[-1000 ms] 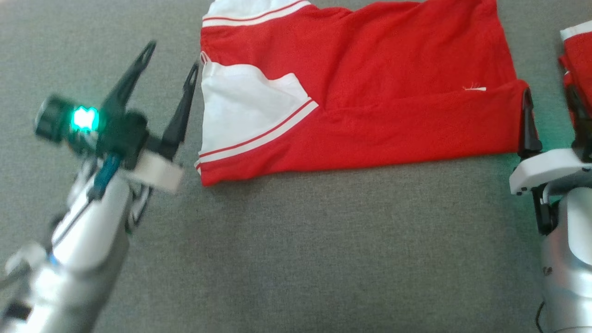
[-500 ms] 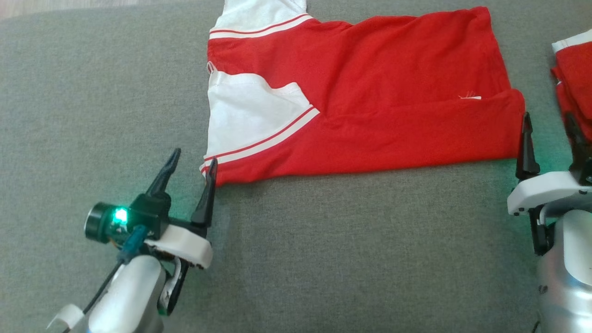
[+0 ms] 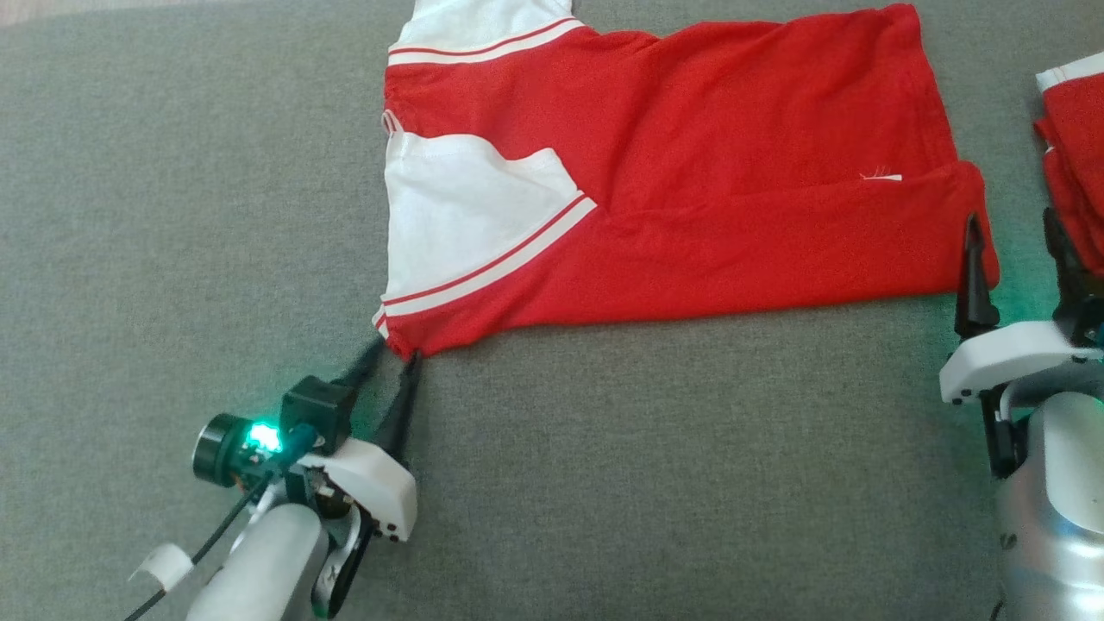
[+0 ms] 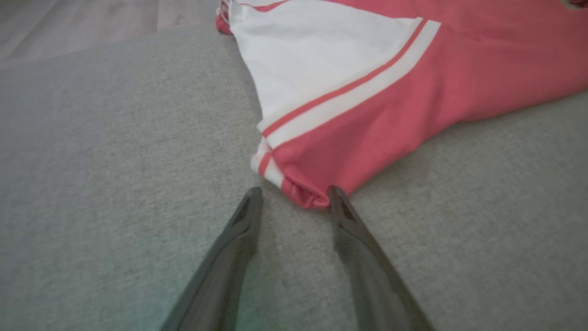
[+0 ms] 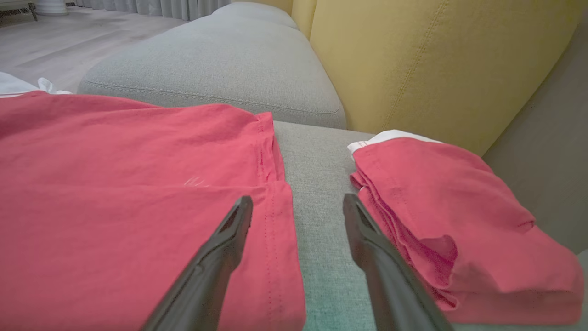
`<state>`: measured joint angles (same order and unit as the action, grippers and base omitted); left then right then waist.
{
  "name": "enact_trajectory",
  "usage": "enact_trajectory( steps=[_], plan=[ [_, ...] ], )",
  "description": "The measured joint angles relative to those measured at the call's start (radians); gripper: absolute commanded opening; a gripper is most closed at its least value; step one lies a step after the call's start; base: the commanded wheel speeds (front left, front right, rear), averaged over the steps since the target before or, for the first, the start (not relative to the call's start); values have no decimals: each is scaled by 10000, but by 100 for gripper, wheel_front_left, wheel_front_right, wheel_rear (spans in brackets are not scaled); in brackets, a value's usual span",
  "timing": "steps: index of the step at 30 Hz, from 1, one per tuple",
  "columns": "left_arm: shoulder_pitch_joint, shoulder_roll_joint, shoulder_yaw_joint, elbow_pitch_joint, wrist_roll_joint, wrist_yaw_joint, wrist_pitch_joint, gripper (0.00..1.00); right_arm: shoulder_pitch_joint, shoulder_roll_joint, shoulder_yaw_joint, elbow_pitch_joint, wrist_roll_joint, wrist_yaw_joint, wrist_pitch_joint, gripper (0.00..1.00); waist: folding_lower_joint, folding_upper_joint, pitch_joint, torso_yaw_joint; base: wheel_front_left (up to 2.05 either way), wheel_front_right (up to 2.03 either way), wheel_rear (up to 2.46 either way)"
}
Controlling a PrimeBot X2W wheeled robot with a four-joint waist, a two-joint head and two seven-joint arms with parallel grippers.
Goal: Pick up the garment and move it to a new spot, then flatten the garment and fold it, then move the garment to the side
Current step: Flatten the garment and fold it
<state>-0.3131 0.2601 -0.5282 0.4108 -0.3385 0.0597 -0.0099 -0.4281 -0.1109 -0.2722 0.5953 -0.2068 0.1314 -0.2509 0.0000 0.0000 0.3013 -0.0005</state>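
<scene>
Red garment [image 3: 690, 172] with a white sleeve panel [image 3: 466, 207] and white stripes, flat across the grey sofa seat [image 3: 604, 474], upper middle of the head view, folded lengthwise with one long layer lapped over the near edge. Carries a small white mark [image 3: 881, 177] close to the right hem. Left gripper [image 3: 398, 349] low at the garment's near left corner, fingers apart and pointing up the head view at that corner. In the left wrist view, same gripper [image 4: 294, 189] with both fingertips down at the seat fabric, the rolled red corner of the garment [image 4: 413, 92] sitting between them, right fingertip touching or just beside the cloth, left fingertip a little apart from the white-striped edge; nothing clamped. Right gripper [image 3: 1012, 217] at the garment's right end, spread wide. In the right wrist view, that gripper [image 5: 297, 197] straddling the stitched hem of the garment [image 5: 115, 184]: left finger over the red cloth just inside the hem, right finger over the strip of bare grey seat and near the edge of a second red garment [image 5: 450, 207], folded into a small pile with a white trim at the far end. Holds nothing; cannot tell whether either finger touches cloth. Second pile [image 3: 1078, 147] at the right edge of the head view, apart from the flat garment. Behind it, a yellow back cushion [image 5: 436, 59]; pale wooden floor [image 5: 69, 41] beyond the sofa.
</scene>
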Motion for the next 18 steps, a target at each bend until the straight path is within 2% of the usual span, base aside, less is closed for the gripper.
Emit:
enact_trajectory(
  steps=[1, 2, 11, 18],
  plan=[
    [0, -2, -40, -27, -42, -84, 15, 18, 0, 0, -2, 59, 0, 0, 0, 100, 0, 0, -12, 12, 0, 0, 0],
    [1, 0, -115, -54, -52, -105, 27, 0, 0, 0, -2, 127, 2, 0, 0, 100, 0, 0, -28, 23, 0, 0, 0],
    [11, 180, -232, -408, -54, -334, -94, 0, -3, -67, -111, 968, 161, 0, 0, 100, 0, 0, -288, 157, 0, 0, 0],
    [201, 466, -222, -926, -196, -330, -104, 0, -7, -314, -100, 2138, 849, 0, 148, 100, 0, 0, -457, 265, 0, 0, 0]
  ],
)
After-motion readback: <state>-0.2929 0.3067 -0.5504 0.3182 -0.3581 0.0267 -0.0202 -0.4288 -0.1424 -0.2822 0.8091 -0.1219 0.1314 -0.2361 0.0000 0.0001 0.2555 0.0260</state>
